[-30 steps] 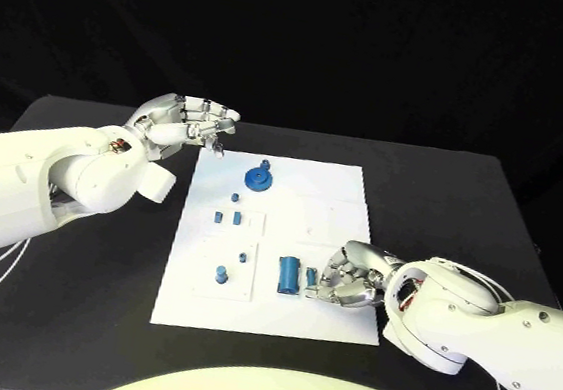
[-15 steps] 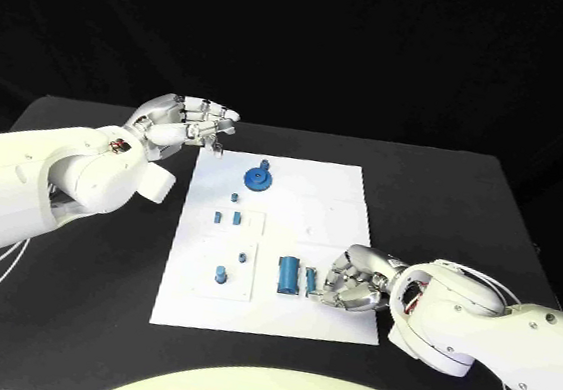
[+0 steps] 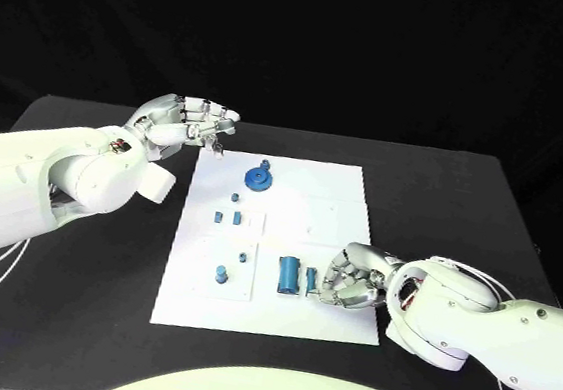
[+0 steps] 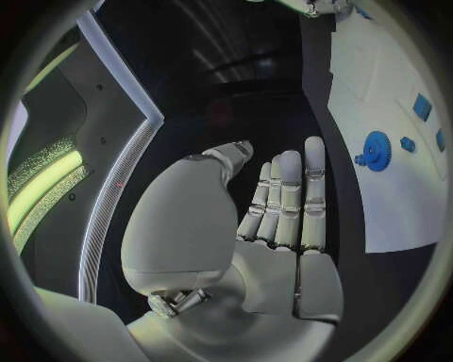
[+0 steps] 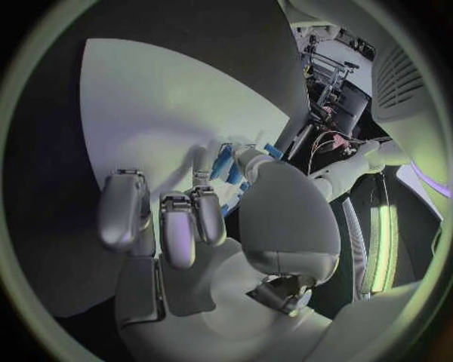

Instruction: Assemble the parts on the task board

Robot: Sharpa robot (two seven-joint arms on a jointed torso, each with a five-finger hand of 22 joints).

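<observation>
Board (image 3: 348, 191) lies white at the middle of the black table (image 3: 485, 204). Parts on it: a blue gear (image 3: 258, 180) near the far end with a small peg just beyond it; two small pieces (image 3: 228, 217) in a marked square at mid-board; a short post (image 3: 222, 273) in a second square nearer the robot; a blue cylinder (image 3: 290, 275) right of that, and a thin blue pin (image 3: 310, 279) just beside the cylinder.

Right hand (image 3: 350, 277) is held over the board's right side, fingers curled down at the pin. The wrist view shows blue between thumb and fingertips; cannot tell whether it is gripped or only touched.

Left hand (image 3: 184, 121) is raised just off the board's far left corner. Fingers straight and close together, nothing in them
</observation>
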